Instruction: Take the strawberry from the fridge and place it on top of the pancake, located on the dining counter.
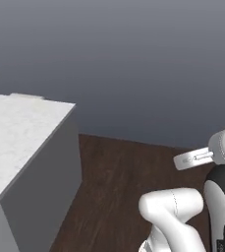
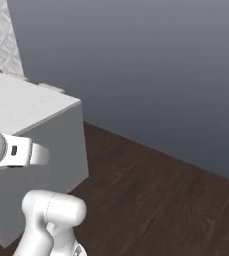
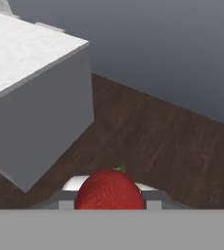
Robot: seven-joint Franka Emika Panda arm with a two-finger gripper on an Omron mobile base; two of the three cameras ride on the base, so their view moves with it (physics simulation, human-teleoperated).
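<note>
While the dining counter (image 3: 20,53) lies ahead — the end effector (image 3: 109,205) grips the strawberry (image 3: 109,191).

Arm (image 1: 175,216) folded, white elbow link low in both base views, bent back toward base. Upper link with dark joint rises at right edge of left base view, at left edge of right base view. White wrist flange (image 2: 23,152) sticks out sideways, roughly level. Gripper (image 3: 109,201) in hand view: jaws partly closed, clamped either side of strawberry (image 3: 109,190). Fingertips visible either side of berry.
</note>
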